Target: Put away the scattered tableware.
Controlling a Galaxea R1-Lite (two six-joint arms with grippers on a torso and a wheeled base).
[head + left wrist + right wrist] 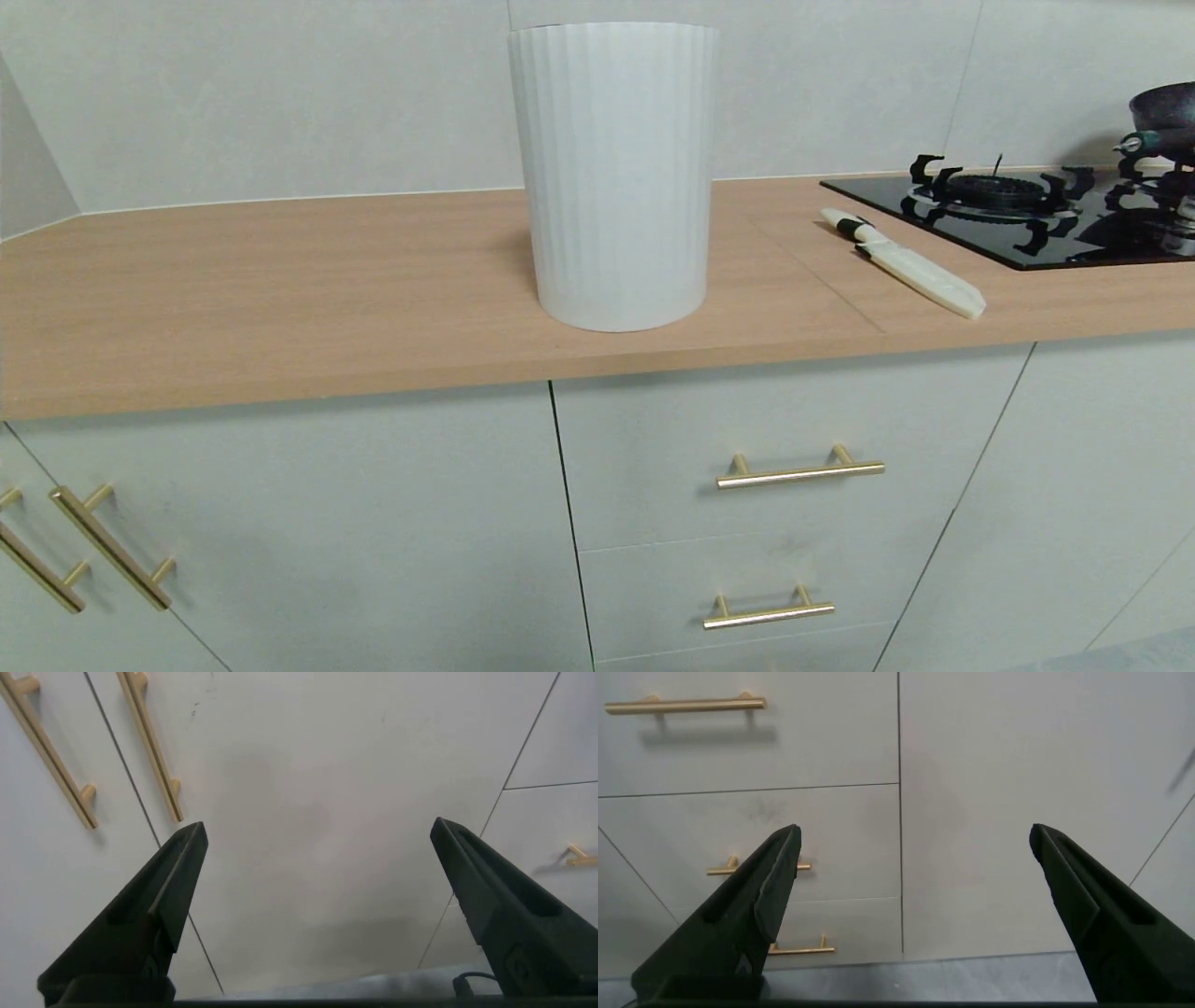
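Note:
A tall white ribbed container (614,177) stands upright on the wooden countertop (280,280), near its front edge. To its right lies a knife (901,261) with a white blade and a white-and-black handle, flat on the counter beside the stove. My left gripper (318,840) is open, down in front of the pale cabinet doors, with nothing between its fingers. My right gripper (915,845) is open too, facing the drawer fronts, and holds nothing.
A black gas hob (1027,210) with pan supports sits at the counter's right end, a dark pan (1162,107) on its far burner. Below the counter are grey cabinet doors and drawers with brass bar handles (800,473). A tiled wall backs the counter.

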